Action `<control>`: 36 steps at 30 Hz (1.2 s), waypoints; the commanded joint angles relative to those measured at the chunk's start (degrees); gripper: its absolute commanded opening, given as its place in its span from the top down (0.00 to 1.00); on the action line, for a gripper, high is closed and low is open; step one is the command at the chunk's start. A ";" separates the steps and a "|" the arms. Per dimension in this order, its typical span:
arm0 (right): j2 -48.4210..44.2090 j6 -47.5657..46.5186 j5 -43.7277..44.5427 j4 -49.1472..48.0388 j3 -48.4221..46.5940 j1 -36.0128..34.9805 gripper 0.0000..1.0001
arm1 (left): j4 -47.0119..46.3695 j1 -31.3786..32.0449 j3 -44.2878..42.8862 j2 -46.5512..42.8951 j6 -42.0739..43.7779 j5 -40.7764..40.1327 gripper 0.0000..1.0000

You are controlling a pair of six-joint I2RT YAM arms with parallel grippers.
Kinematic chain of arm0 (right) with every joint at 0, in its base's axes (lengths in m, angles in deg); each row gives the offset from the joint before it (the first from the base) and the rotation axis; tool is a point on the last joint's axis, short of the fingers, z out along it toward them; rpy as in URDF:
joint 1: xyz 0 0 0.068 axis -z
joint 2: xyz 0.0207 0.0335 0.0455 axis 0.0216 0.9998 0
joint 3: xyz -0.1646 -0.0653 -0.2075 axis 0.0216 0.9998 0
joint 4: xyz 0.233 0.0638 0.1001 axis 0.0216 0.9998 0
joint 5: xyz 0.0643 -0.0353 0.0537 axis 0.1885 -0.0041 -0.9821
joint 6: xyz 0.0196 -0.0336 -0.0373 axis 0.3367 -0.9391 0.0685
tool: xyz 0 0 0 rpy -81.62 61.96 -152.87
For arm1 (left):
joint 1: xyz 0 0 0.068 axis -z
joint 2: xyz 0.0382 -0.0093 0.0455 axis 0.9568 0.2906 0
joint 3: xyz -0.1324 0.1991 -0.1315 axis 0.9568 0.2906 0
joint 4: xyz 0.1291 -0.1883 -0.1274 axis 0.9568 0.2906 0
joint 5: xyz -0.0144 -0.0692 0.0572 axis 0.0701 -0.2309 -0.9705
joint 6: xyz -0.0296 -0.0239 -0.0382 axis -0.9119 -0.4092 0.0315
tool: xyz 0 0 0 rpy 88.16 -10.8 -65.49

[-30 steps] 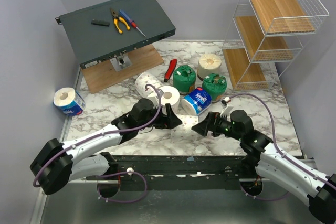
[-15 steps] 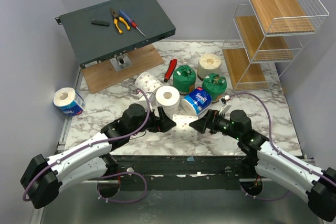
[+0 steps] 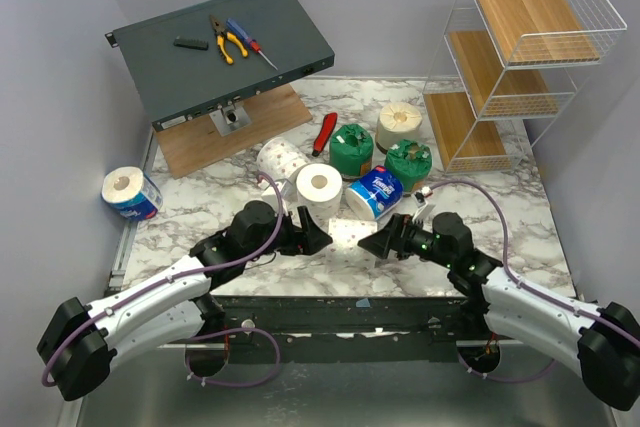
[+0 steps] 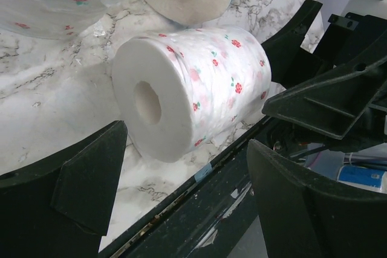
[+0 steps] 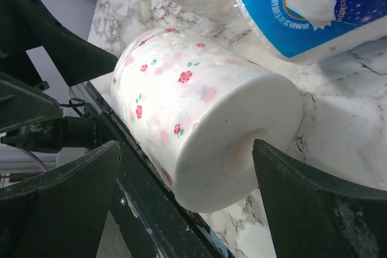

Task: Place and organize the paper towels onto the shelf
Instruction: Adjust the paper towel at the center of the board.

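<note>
A white paper towel roll with pink flower specks point(image 3: 349, 236) lies on its side at the table's near edge. My left gripper point(image 3: 318, 238) stands open just left of it. My right gripper point(image 3: 368, 244) stands open just right of it. In the left wrist view this roll point(image 4: 193, 89) lies ahead of the open left gripper point(image 4: 187, 191), apart from both fingers. In the right wrist view the roll's end point(image 5: 242, 149) sits just ahead of the open right gripper point(image 5: 187, 203). Other rolls cluster behind: white point(image 3: 320, 189), speckled point(image 3: 282, 159), blue-wrapped point(image 3: 376, 192), green-wrapped point(image 3: 351, 150) and cream point(image 3: 399, 125). The shelf point(image 3: 510, 57) stands back right.
A second green-wrapped roll point(image 3: 409, 165) stands near the shelf's foot, and another blue-wrapped roll point(image 3: 131, 193) lies at the far left edge. A red-handled tool point(image 3: 325, 132) lies by the green rolls. A dark grey metal box point(image 3: 220, 47) bearing tools sits tilted at the back left.
My left gripper has drawn back to the left, away from the upright white roll. The right gripper has crept left toward the flowered roll's end.
</note>
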 commanded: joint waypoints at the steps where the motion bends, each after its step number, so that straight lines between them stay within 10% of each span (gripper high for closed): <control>1: 0.75 0.47 -2.62 -4.91 1.60 0.27 0.09 | -0.01 -0.19 0.66 -0.50 -0.45 -1.48 0.18; 36: 3.23 -0.27 -9.16 -13.99 3.14 0.33 0.58 | -1.59 -0.15 2.79 -2.57 -0.89 -1.37 0.18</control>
